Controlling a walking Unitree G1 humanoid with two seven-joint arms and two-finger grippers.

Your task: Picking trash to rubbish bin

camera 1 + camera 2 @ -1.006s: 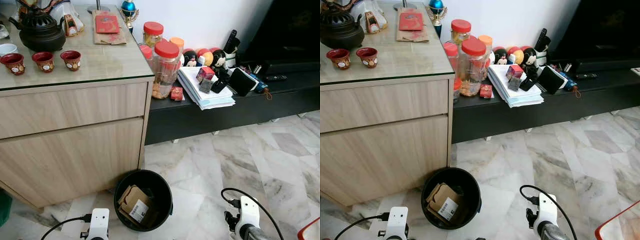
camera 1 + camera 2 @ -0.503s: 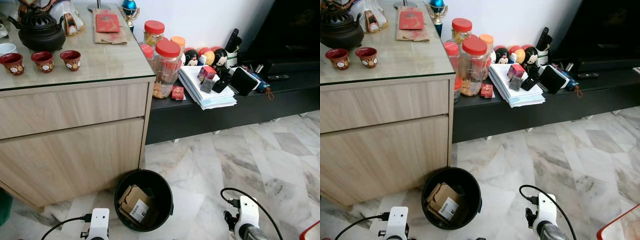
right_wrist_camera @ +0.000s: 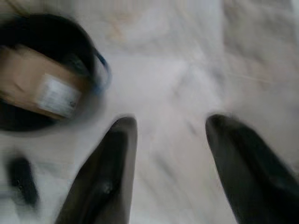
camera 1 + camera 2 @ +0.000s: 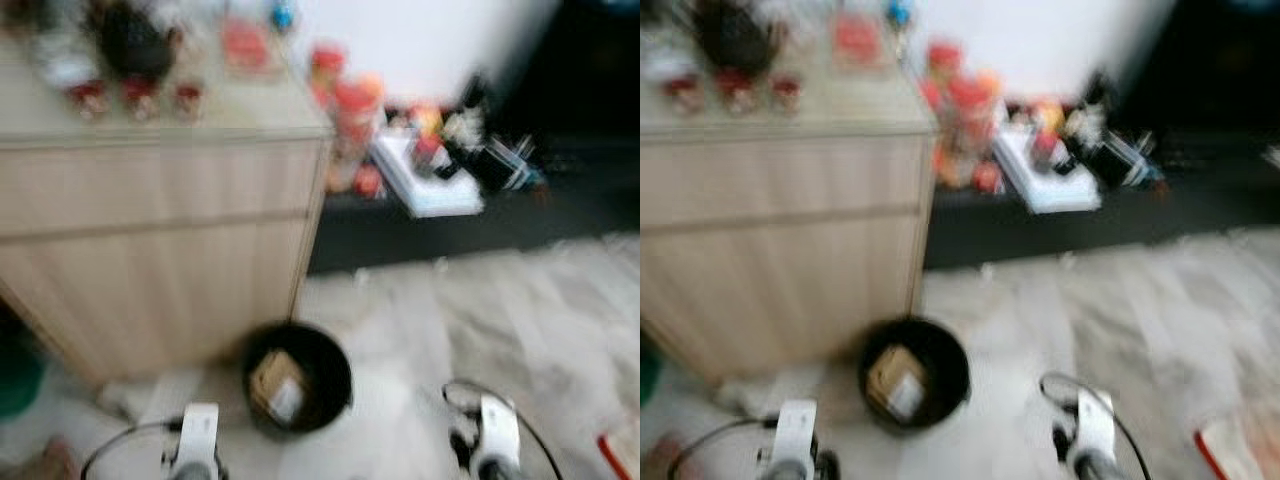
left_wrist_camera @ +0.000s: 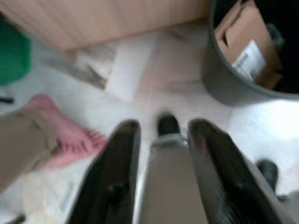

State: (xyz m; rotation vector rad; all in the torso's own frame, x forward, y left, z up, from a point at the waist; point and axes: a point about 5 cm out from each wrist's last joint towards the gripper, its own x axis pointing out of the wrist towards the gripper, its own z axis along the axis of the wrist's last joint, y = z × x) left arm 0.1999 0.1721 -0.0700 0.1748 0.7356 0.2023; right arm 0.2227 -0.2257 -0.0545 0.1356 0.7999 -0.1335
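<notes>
- Marble floor (image 4: 520, 330) in pale grey and white spreads in front of a light wood cabinet (image 4: 150, 230); both head views are blurred, so small detail is lost.
- On the cabinet's top stand a dark teapot (image 4: 135, 40) and, near the front edge, a row of small red cups (image 4: 135, 97).
- Beside the cabinet's right edge runs a low black shelf (image 4: 470, 220) carrying red-lidded jars (image 4: 350, 110) and a stack of white papers (image 4: 430, 185).
- The black rubbish bin (image 4: 297, 377) stands on the floor just before the cabinet's lower right corner, with a brown cardboard box (image 4: 278, 385) bearing a white label lying inside it.
- The left gripper (image 5: 161, 140) hangs low over the floor with its two black fingers spread apart and nothing between them; its wrist view takes in the bin's wall and the box at one side.
- That same wrist view adds a person's bare foot (image 5: 70, 140) on the floor and a green object (image 5: 11, 56) at the cabinet's foot.
- The right gripper (image 3: 170, 128) likewise has its fingers parted and empty above bare marble, the bin just beside it.
</notes>
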